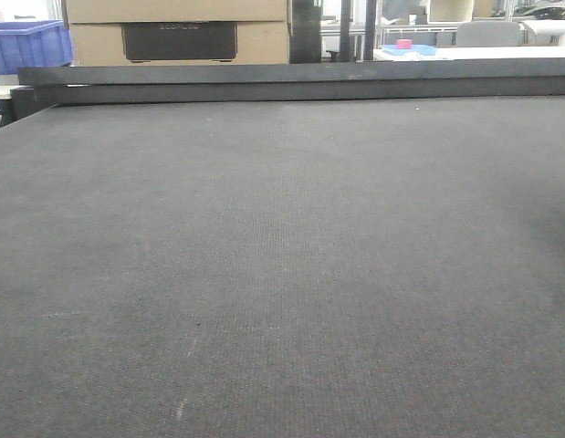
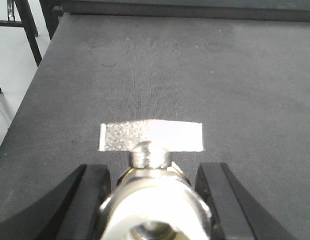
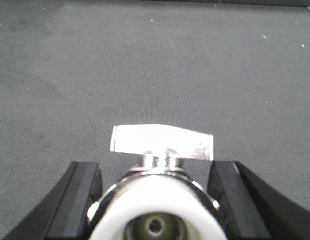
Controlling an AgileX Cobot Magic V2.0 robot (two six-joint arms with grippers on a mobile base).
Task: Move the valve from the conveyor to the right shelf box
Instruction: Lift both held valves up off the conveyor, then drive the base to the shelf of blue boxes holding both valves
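The conveyor (image 1: 282, 255) is a wide dark grey woven belt with a black rail (image 1: 291, 82) along its far edge. No valve or gripper shows in the front view. In the left wrist view a silver valve (image 2: 155, 200) with a flat metal handle (image 2: 150, 136) sits between the black fingers of my left gripper (image 2: 153, 170), which press on both its sides. The right wrist view shows a second silver valve (image 3: 155, 200), white-rimmed, with its handle (image 3: 162, 141) pointing forward, held the same way in my right gripper (image 3: 153, 167). The right shelf box is out of view.
Behind the rail stand cardboard boxes (image 1: 172, 27), a blue bin (image 1: 26, 46) at the far left and a small pink object (image 1: 403, 44) on a far table. The belt's left edge (image 2: 39, 90) drops to the floor beside black frame legs (image 2: 29, 30).
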